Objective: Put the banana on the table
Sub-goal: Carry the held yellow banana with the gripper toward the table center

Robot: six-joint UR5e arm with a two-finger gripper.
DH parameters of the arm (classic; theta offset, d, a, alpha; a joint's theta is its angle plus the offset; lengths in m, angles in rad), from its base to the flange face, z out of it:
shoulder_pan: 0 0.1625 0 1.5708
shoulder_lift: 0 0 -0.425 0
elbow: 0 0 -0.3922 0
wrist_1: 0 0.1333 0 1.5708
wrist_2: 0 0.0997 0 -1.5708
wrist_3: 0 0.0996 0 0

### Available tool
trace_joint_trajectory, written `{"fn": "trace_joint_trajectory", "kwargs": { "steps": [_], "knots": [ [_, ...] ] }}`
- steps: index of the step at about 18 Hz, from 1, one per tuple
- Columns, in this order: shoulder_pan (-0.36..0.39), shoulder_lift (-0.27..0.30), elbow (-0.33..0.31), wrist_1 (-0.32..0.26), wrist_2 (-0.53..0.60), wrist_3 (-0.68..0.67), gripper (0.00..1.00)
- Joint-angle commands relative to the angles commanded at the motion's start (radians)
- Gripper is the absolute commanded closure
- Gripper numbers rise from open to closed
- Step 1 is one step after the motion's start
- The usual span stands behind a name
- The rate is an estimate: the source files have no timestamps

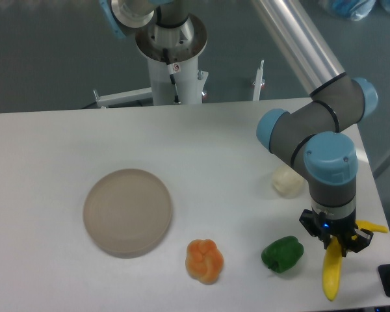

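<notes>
The banana (331,276) hangs nearly upright in our gripper (334,244), whose fingers are clamped around its middle, just right of the green pepper (283,254). Its tip is well above the table (52,162); lowering and release remain.

This looks like a robotics lab. 1 grey industrial arm (312,123) with pale blue joint caps reaches over a plain white table (45,162), and a white mounting pedestal (172,65) stands behind the table's far edge. Beyond that edge the floor (45,52) is bare dark grey, with no household furniture. On the table lie what look like props: a beige plate (127,212) left of centre, and an orange pepper (205,260) and a green pepper (283,254) along the near edge, toward the near right corner.
</notes>
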Motion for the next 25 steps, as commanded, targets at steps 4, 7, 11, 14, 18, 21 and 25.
{"fn": "trace_joint_trajectory", "kwargs": {
  "steps": [4, 7, 11, 14, 18, 21, 25],
  "knots": [
    [-0.003, 0.006, -0.003, 0.0, 0.002, 0.0, 0.68],
    [-0.003, 0.005, -0.005, 0.0, 0.0, 0.0, 0.68],
    [-0.003, 0.015, -0.005, -0.002, -0.002, -0.002, 0.68],
    [-0.018, 0.054, -0.02, -0.017, 0.006, -0.043, 0.68],
    [-0.041, 0.149, -0.095, -0.093, 0.008, -0.084, 0.68],
    [-0.043, 0.237, -0.146, -0.188, 0.005, -0.087, 0.68],
    [-0.043, 0.336, -0.198, -0.308, -0.003, -0.08, 0.68]
  ]
}}
